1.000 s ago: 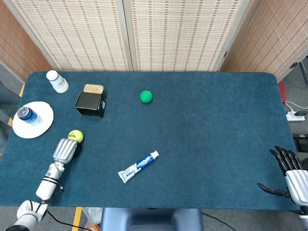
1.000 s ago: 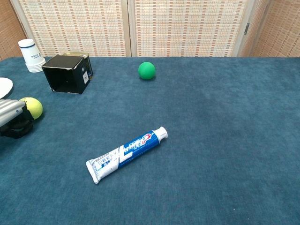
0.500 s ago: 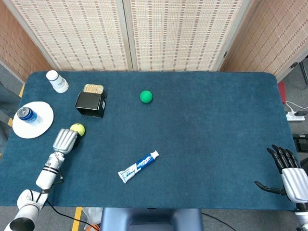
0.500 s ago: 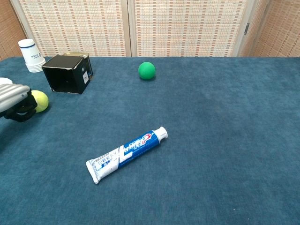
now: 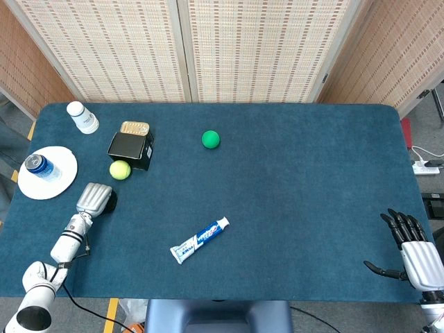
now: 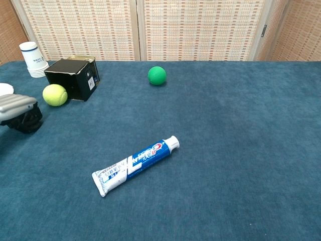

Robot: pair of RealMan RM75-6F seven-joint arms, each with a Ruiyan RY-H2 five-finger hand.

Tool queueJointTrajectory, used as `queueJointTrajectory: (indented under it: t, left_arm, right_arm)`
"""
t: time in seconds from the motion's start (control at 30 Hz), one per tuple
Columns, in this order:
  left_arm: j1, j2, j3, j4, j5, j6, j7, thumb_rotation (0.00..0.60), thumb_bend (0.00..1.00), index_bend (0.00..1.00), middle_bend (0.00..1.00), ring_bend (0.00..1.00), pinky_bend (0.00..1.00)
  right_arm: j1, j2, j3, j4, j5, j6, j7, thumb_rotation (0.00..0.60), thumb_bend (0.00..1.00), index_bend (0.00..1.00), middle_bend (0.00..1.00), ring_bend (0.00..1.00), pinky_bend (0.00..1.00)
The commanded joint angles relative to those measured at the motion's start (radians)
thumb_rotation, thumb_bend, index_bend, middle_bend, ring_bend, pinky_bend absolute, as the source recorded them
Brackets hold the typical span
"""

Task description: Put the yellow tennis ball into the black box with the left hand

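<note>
The yellow tennis ball point(image 5: 120, 170) lies on the blue table just in front of the black box point(image 5: 130, 149), touching or nearly touching its lower left corner. In the chest view the ball point(image 6: 55, 95) sits before the box's point(image 6: 72, 79) open side, which faces the front. My left hand point(image 5: 95, 199) rests on the table a short way nearer than the ball, apart from it, with nothing in it. Its dark fingers point(image 6: 29, 120) are curled under the silver back. My right hand point(image 5: 409, 246) hangs at the table's near right edge, fingers spread and empty.
A green ball point(image 5: 211, 139) lies behind centre and a toothpaste tube point(image 5: 200, 240) lies in the near middle. A white plate point(image 5: 57, 182) with a blue bottle point(image 5: 38, 165) sits at the left edge. A white cup point(image 5: 82, 117) and a gold tin point(image 5: 134, 127) stand behind the box.
The tennis ball has rolled away from my left hand, up to the front of the black box. The left hand followed a little and now stands apart from it. The right hand barely shifted.
</note>
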Motion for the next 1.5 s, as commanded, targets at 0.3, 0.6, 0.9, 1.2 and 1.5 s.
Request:
queueJointTrajectory:
  t: [0.3, 0.6, 0.9, 1.2, 1.5]
  left_arm:
    - [-0.016, 0.009, -0.018, -0.002, -0.021, 0.072, 0.038, 0.080, 0.50, 0.33, 0.07, 0.00, 0.00]
    - [-0.015, 0.013, -0.013, -0.005, -0.020, 0.056, 0.030, 0.085, 0.48, 0.28, 0.04, 0.00, 0.00]
    - [-0.013, 0.015, -0.011, -0.014, -0.022, 0.038, 0.024, 0.101, 0.48, 0.25, 0.04, 0.00, 0.00]
    - [0.050, 0.046, -0.025, -0.032, -0.040, 0.104, 0.023, 0.109, 0.48, 0.26, 0.05, 0.00, 0.00]
    - [0.432, 0.126, -0.085, -0.177, -0.128, 0.526, 0.049, 0.472, 0.48, 0.31, 0.16, 0.05, 0.08]
  right_arm:
    - [0.006, 0.000, 0.001, -0.008, 0.006, -0.014, -0.016, 0.515, 0.00, 0.07, 0.00, 0.00, 0.00]
    - [0.006, 0.001, 0.000, -0.006, 0.004, -0.013, -0.010, 0.516, 0.00, 0.07, 0.00, 0.00, 0.00]
    - [0.008, 0.005, -0.001, -0.003, 0.003, -0.015, 0.003, 0.515, 0.00, 0.06, 0.00, 0.00, 0.00]
    - [0.014, 0.013, -0.004, 0.000, -0.002, -0.022, 0.027, 0.515, 0.00, 0.06, 0.00, 0.00, 0.00]
    - [-0.007, 0.020, -0.029, 0.031, -0.060, 0.043, 0.083, 0.515, 0.00, 0.06, 0.00, 0.00, 0.00]
